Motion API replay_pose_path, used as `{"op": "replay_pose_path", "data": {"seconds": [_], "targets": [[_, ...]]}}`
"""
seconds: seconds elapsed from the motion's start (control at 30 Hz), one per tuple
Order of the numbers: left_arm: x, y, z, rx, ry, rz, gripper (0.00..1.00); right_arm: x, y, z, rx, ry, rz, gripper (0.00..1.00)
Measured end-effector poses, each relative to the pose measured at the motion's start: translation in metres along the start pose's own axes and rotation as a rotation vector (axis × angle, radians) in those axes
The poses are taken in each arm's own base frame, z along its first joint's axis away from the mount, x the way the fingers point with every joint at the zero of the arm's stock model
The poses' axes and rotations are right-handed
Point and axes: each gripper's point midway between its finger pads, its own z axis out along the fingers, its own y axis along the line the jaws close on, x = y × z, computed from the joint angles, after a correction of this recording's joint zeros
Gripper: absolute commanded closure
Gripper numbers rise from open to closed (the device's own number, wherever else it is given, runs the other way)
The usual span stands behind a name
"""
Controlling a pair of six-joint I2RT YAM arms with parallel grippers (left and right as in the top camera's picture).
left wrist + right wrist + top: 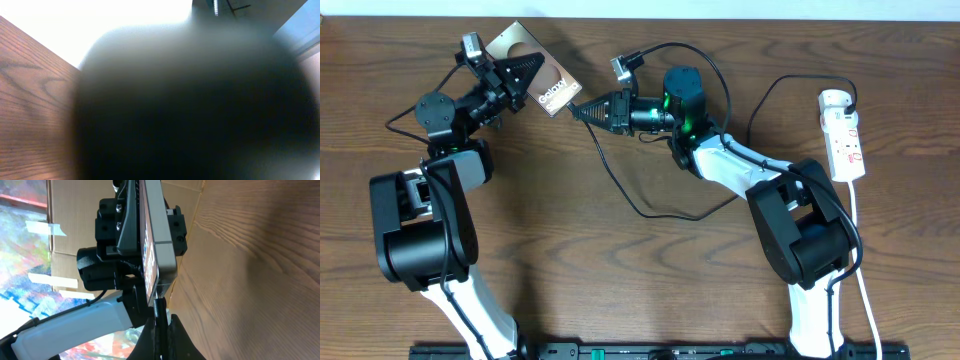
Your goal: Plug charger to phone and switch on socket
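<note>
Your left claw [533, 75] is clamping the flat bronze-brown phone with white lettering [510, 45], tilted above the wooden table [650, 290]. Your right claw [582, 110] is pinching the thin black charger cable [665, 216] shut, its tip at the phone's end edge. The narrow white power strip [847, 140] is lying far right.

I work at a dark brown wood-grain table [620, 290], evenly lit. Right wrist view, past the table edge: brown cardboard panels [70, 200] with pale tape strips [45, 228], and a blurry multicoloured surface [20, 255] beside them. Left wrist view: blown-out white glare [125, 15] above the wood and a bluish patch [305, 25] top right.
</note>
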Motion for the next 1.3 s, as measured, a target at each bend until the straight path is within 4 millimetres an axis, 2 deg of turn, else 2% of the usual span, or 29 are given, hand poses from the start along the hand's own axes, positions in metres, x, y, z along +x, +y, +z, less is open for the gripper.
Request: {"op": "replay_pose_path", "data": {"seconds": [0.23, 0.33, 0.43, 0.5, 0.57, 0.6, 0.67, 0.93, 1.1, 1.3], "targets": [[0.0, 0.0, 0.0, 0.0, 0.002, 0.0, 0.93, -0.002, -0.001, 0.0, 0.005, -0.014, 0.0, 0.94], [0.015, 0.0, 0.007, 0.002, 0.062, -0.002, 0.93, -0.009, -0.001, 0.0, 0.013, -0.055, -0.005, 0.89], [0.016, 0.0, 0.008, 0.003, 0.07, -0.001, 0.93, -0.011, -0.002, 0.0, 0.016, -0.065, -0.008, 0.73], [0.023, 0.0, 0.008, 0.001, 0.106, -0.005, 0.93, -0.016, -0.003, 0.0, 0.026, -0.095, -0.008, 0.58], [0.03, 0.0, 0.01, 0.001, 0.139, -0.008, 0.93, -0.02, -0.005, 0.0, 0.035, -0.122, -0.005, 0.28], [0.032, 0.0, 0.01, 0.0, 0.151, -0.008, 0.93, -0.022, -0.006, -0.001, 0.038, -0.134, -0.003, 0.21], [0.032, 0.001, 0.007, -0.002, 0.157, -0.007, 0.92, -0.024, -0.007, -0.001, 0.042, -0.144, 0.004, 0.01], [0.011, 0.008, -0.019, -0.035, 0.114, -0.01, 0.93, -0.021, -0.006, -0.001, 0.039, -0.124, -0.002, 0.01], [0.0, 0.051, -0.045, -0.16, 0.071, -0.19, 0.93, -0.013, -0.017, -0.001, 0.073, -0.082, 0.02, 0.01], [0.013, 0.09, -0.061, -0.265, 0.071, -0.287, 0.93, -0.004, -0.036, -0.007, 0.132, -0.035, 0.021, 0.01]]}}
